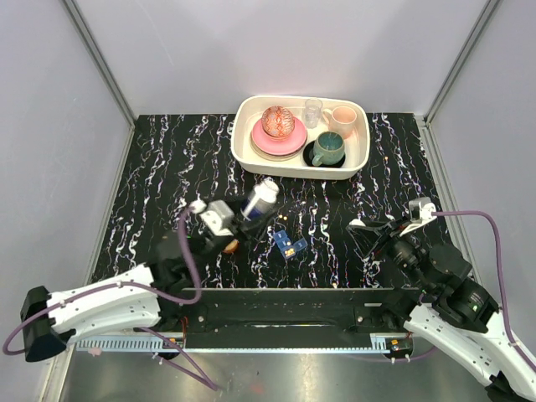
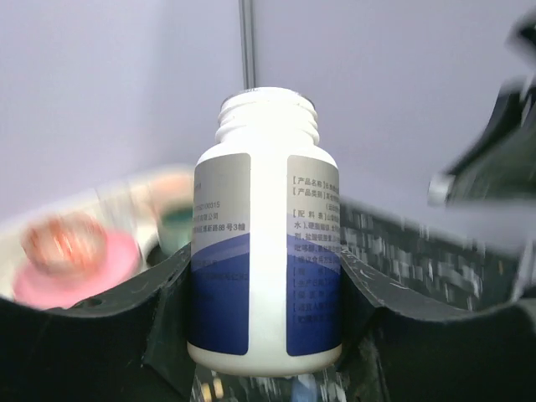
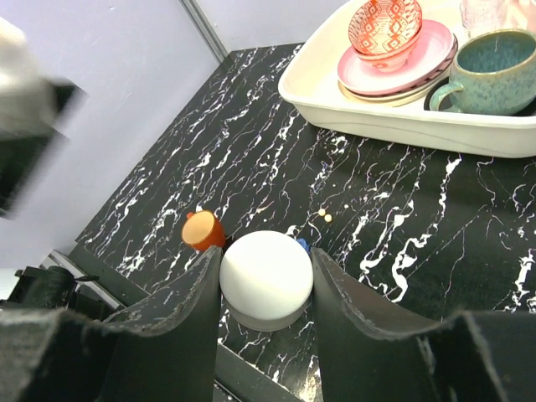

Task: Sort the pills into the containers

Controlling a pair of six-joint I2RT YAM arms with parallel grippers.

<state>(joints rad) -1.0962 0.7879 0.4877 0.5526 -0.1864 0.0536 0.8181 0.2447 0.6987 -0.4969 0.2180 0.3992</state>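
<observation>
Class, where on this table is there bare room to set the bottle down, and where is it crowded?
Bare: back-left tabletop between tray and left wall; also the strip between tray and right fingers. Crowded: around pill box, orange cup and loose pills.

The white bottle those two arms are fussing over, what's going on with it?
The left end effector is clamped on an uncapped white bottle, tilted over the black table. The right end effector grips what looks like its round white cap. A small orange cup and a blue pill box sit on the table between the arms, with a couple of loose pills nearby. Whether either container holds pills, I can't tell.
</observation>
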